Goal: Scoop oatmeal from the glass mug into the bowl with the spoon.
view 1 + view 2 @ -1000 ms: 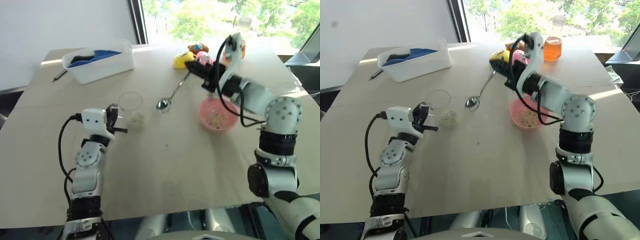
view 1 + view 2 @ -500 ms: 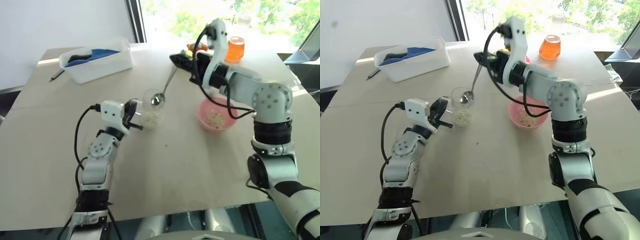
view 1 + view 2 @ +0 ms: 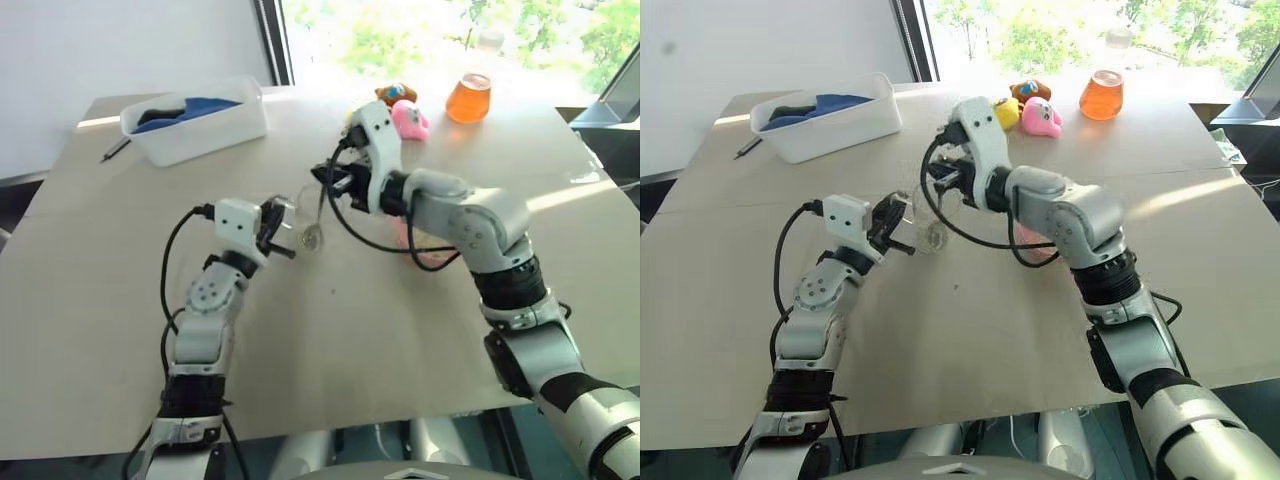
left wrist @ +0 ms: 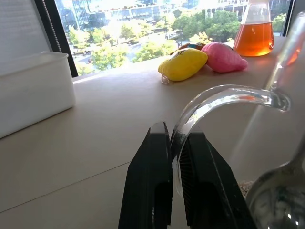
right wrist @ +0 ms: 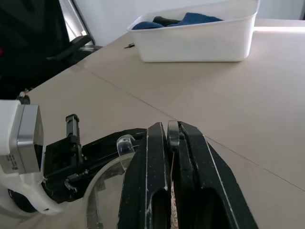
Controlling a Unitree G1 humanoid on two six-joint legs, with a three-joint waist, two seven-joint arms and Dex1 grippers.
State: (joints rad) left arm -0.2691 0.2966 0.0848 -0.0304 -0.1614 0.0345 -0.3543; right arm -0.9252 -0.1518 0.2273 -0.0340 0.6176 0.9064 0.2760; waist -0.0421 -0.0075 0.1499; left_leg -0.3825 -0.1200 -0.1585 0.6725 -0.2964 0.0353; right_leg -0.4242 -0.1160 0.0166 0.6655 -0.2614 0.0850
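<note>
Thin, brittle glass mug, pinched at the handle by left fingers: best gripped gently. Slim, slippery spoon, clamped at the handle top between right fingers; light, loose oatmeal, likely spilled if tilted.

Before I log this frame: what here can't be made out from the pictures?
- Bowl: mostly behind the right arm in both eye views; its contents can't be seen.
- Spoon: its bowl sits inside the mug; whether it carries oatmeal is too small to tell.
- Mug in the left wrist view: cut off by the edge, so the oatmeal level is hidden.
- Right gripper: its fingers cover most of the spoon handle.
</note>
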